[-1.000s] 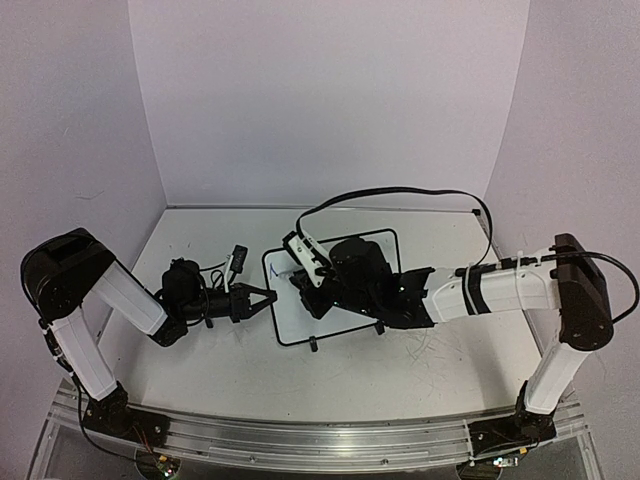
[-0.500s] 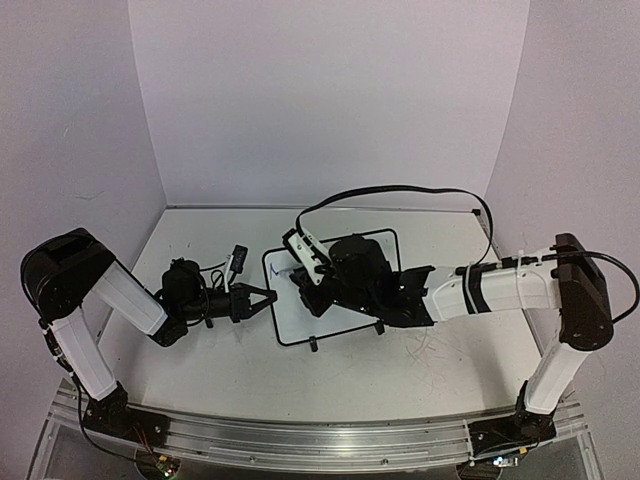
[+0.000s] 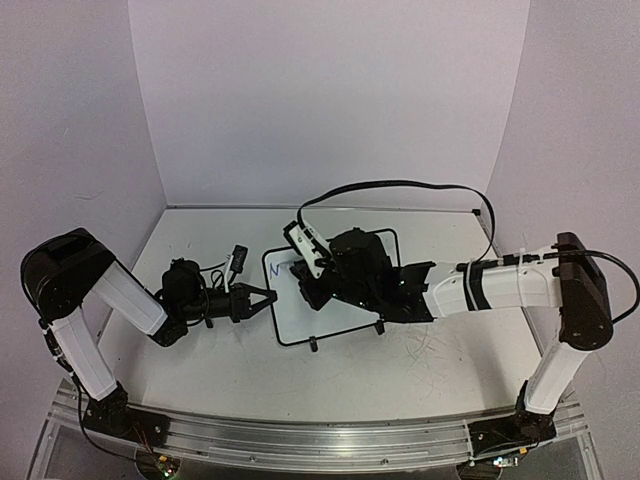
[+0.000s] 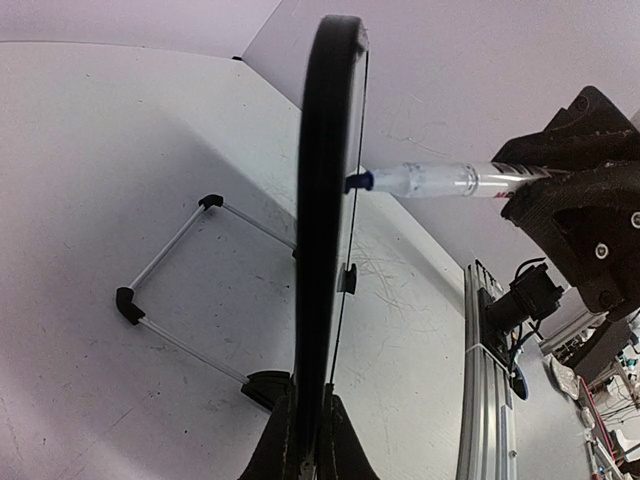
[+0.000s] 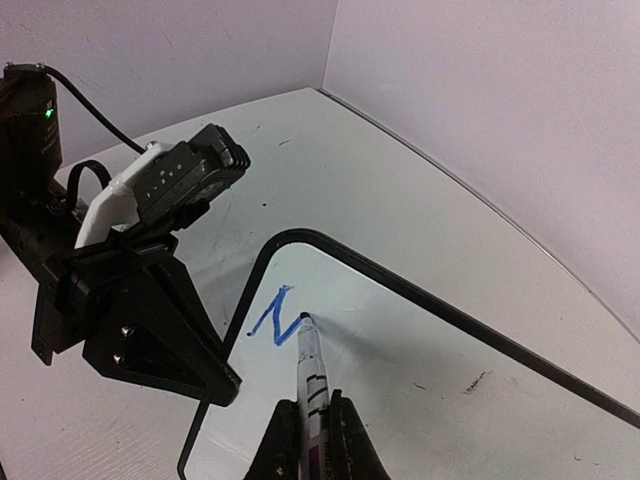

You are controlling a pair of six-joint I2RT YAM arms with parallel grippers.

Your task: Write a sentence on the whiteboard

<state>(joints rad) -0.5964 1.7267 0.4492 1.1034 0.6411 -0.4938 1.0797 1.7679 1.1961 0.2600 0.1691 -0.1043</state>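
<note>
Whiteboard (image 3: 300, 322) sits propped on its wire stand (image 4: 180, 270) around the middle of the table (image 3: 200, 370). Left tool (image 3: 266, 298) is clamped on its left edge. Right tool (image 5: 313, 428) is pinched tight on a marker (image 5: 311, 365), tip touching the board just right of a blue N (image 5: 275, 318) near the top-left corner. That N is the whole sentence right now.
</note>
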